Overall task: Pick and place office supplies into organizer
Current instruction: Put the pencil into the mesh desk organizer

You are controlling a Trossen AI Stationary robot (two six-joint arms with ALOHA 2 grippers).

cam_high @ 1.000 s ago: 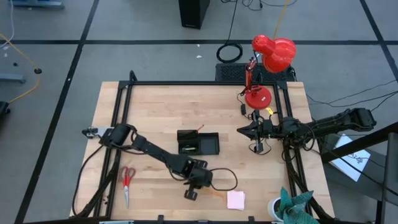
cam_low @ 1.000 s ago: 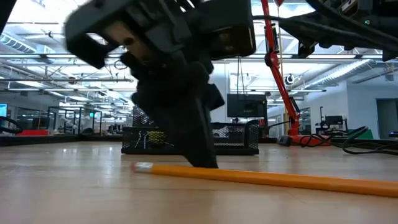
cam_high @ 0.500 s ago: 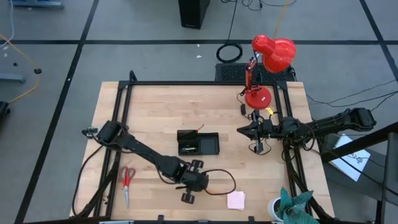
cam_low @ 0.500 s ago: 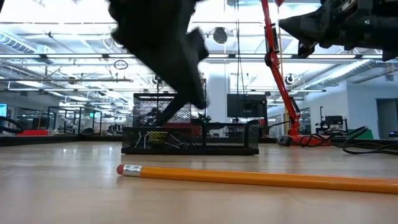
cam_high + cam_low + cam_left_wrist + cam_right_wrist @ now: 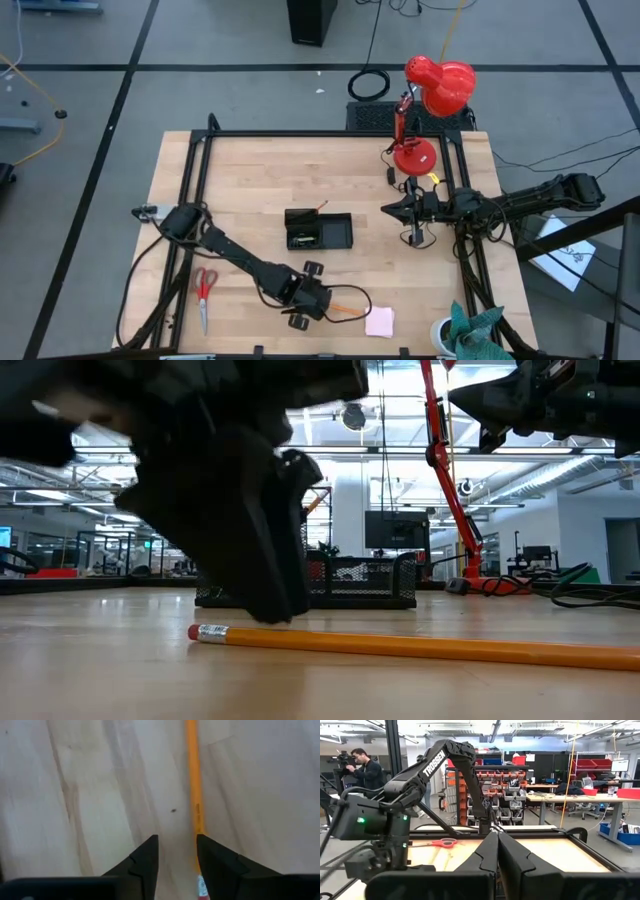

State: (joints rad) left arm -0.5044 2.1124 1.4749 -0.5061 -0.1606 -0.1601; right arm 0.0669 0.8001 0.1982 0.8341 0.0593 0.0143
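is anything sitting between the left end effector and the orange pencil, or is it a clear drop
Nothing visible is in the way. The left end effector hangs right over the orange pencil, fingers parted, with only bare table between them. The pencil runs under one finger rather than centred in the gap.

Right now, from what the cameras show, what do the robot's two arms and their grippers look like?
Both arms are dark, jointed and slim. The left arm carries white TROSSEN lettering along one link, and a green light glows on a dark housing near the camera. Black cables loop beside the left gripper. Its fingers are black, angular wedges. The right gripper has matching black fingers.
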